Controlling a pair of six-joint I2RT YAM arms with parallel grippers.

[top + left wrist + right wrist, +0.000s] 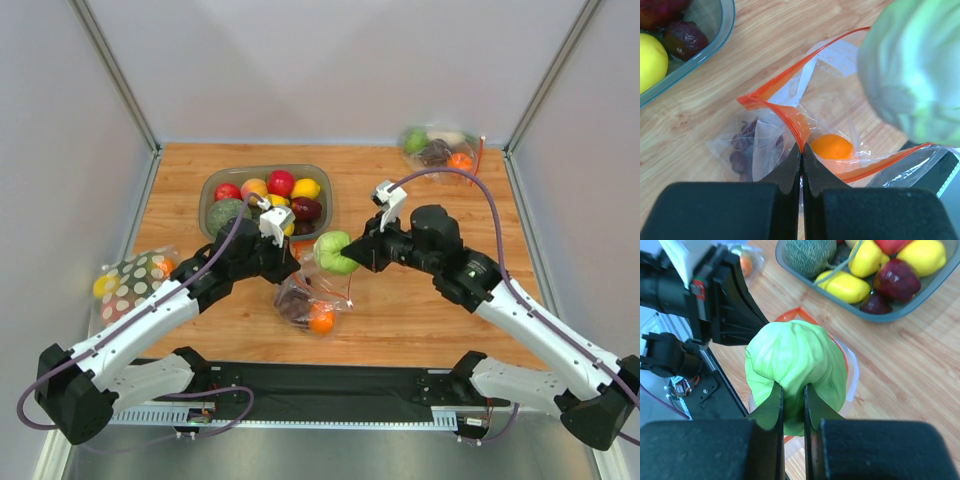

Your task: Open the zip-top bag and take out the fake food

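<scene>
Clamping the rim of the zip-top bag point(765, 145), the left pincer point(801, 150) is fully closed; the right pincer point(792, 390) squeezes the green fruit point(795, 355). The bag's white label point(837, 52) is unreadably blurred; bare table point(400, 322) lies toward the right edge.

white arm links point(140, 325), black joints point(432, 232), looping purple cables point(497, 235), glossy black tapered fingers point(787, 172)

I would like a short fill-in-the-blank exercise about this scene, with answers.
Of the left gripper and the right gripper, the ____ one holds the light green fruit.
The other pinches the zip-top bag, whose mouth is ____ (open or shut).
Inside the bag lie ____ pieces: the grape bunch and the small orange.
Answers: right; open; two.
</scene>
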